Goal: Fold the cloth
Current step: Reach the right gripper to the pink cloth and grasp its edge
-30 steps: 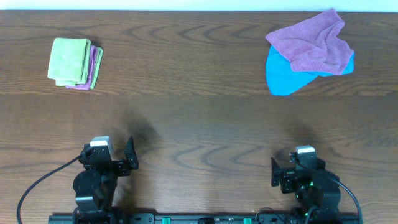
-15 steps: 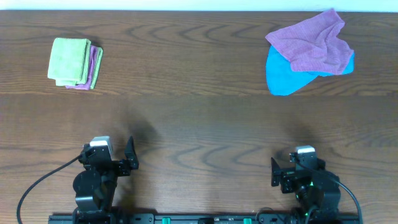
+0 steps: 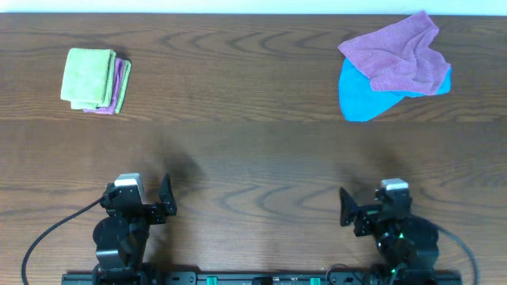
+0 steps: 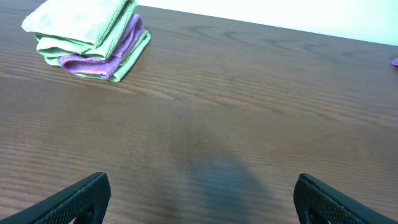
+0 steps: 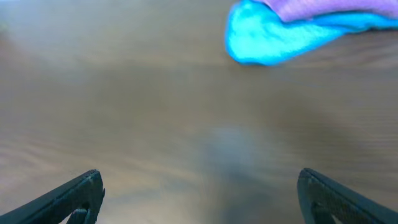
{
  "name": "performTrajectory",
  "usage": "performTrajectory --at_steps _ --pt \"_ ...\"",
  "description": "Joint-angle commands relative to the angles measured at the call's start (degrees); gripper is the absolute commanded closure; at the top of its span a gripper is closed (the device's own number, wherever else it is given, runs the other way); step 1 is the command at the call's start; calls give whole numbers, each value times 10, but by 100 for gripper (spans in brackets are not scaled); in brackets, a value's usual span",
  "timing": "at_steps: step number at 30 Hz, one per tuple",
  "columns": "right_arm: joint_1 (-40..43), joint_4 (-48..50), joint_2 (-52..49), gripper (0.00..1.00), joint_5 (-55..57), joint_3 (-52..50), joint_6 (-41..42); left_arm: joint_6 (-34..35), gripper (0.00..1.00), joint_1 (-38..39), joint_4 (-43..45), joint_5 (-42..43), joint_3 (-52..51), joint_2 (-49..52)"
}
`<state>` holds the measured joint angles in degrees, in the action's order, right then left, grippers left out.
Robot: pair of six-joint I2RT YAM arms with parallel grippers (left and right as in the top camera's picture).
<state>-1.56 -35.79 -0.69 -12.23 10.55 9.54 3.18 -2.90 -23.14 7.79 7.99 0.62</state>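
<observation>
A crumpled purple cloth (image 3: 400,54) lies on top of a blue cloth (image 3: 360,99) at the far right of the wooden table. Both show at the top of the blurred right wrist view, the blue cloth (image 5: 267,37) under the purple one (image 5: 323,7). A stack of folded green and purple cloths (image 3: 95,79) sits at the far left, also in the left wrist view (image 4: 87,38). My left gripper (image 3: 139,207) is open and empty near the front edge (image 4: 199,199). My right gripper (image 3: 372,212) is open and empty near the front edge (image 5: 199,196).
The wooden table (image 3: 253,158) spans the whole view, with a white wall strip along its far edge. A black cable runs from the left arm's base at the front left.
The right arm has shifted slightly forward and turned; its wrist view is motion-blurred. The left arm and the cloths have not moved.
</observation>
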Motion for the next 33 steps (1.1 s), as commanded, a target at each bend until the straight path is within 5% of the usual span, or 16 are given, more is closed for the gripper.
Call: performTrajectory --at_steps 1,6,11,20,25,33 --pt "4 3 4 1 -89 -3 200 7 5 -2 -2 8 -12 -4" --pt "4 67 3 1 -34 -3 330 7 5 -2 -2 8 -12 -4" --pt "4 206 -57 1 -30 -3 315 7 5 -2 -2 8 -12 -4" --pt "11 444 -440 1 -30 51 262 7 5 -2 -2 8 -12 -4" --pt "27 435 -660 1 -32 198 196 7 5 -2 -2 8 -12 -4" --pt "67 367 -863 1 -29 411 126 7 4 -2 -2 8 -12 -4"
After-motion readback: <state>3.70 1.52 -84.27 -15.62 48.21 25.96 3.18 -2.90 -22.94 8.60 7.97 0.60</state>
